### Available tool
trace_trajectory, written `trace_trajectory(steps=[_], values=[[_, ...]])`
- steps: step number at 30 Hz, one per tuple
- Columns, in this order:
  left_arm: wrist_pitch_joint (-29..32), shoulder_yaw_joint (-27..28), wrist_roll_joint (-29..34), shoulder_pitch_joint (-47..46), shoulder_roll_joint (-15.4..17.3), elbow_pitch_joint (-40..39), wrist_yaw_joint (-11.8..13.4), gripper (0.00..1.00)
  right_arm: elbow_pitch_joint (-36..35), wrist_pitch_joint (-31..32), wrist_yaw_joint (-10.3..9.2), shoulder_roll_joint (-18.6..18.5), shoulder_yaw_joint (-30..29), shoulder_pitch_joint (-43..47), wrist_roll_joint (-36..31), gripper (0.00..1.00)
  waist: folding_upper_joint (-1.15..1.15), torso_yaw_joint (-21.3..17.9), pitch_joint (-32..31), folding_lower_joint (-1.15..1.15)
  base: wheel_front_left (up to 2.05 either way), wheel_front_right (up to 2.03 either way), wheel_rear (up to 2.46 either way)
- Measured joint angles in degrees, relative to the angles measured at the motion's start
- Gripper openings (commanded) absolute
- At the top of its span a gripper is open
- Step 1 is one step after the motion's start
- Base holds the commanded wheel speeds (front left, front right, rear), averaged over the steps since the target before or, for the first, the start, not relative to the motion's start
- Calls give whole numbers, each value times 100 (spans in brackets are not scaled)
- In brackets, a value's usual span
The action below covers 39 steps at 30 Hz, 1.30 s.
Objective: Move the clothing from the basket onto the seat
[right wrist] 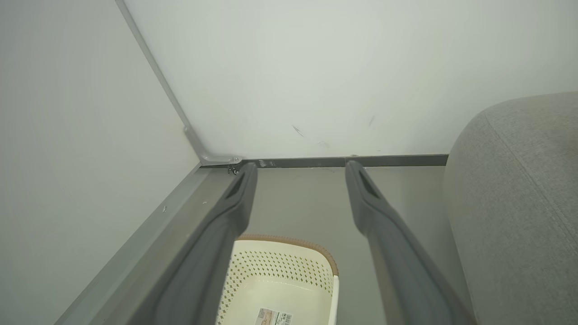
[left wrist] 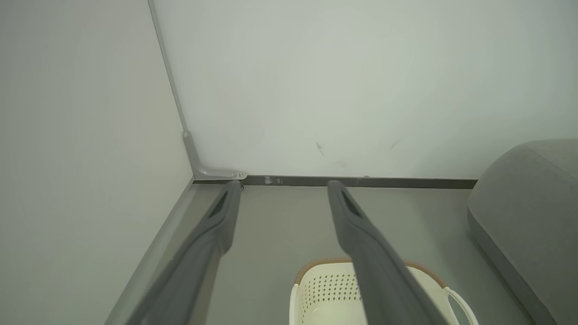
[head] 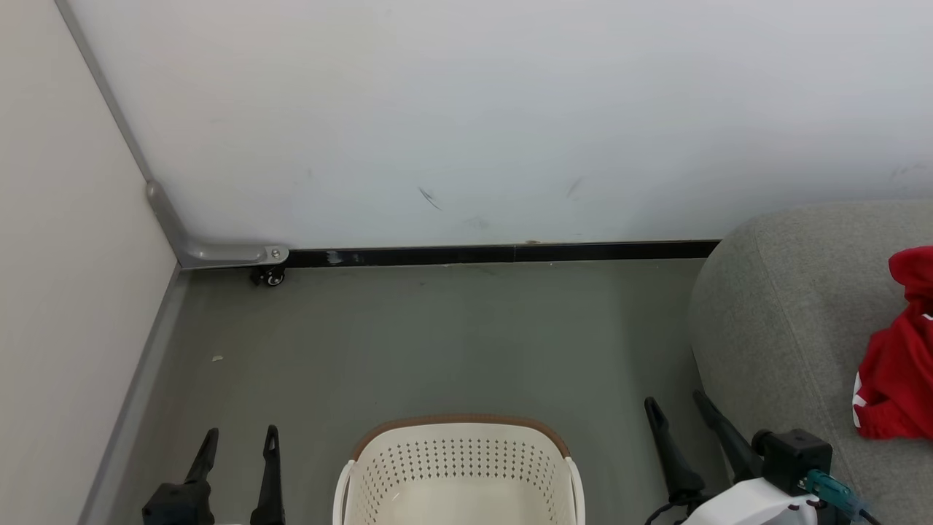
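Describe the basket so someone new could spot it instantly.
Start at the big grey seat on the right, red clothing lying on it. On the grey floor to its left, bottom middle of the head view, stands the basket. Only it is cream plastic, with perforated walls and a brown rim.

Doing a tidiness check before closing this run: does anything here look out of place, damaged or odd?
Nothing serious. The clothing lies bunched on the seat. The wall has dark scuff marks above the skirting, and a small pale scrap lies on the floor left of the basket.
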Motion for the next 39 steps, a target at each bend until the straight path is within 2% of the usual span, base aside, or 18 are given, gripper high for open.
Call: trace_trajectory(steps=[2,3,12,32,39], values=[[0,-1,40,-1,8,43,9,100,-5,5,0,0,0,0,-1,100,0,0,3,0,0,0,0],[1,-3,37,0,5,67,9,0,-7,37,0,0,0,0,-1,0,0,0,5,0,0,0,0],[59,-62,-64,243,-196,376,-43,0,319,40,1,15,-8,247,49,0,0,1,7,0,0,0,0],[413,307,-1338,227,-352,347,-355,0,159,202,0,27,-208,221,1495,0,0,-10,52,3,0,0,0],[530,432,-1738,197,-404,323,-495,0,112,275,0,30,-274,207,1920,0,0,-15,61,26,0,0,0]])
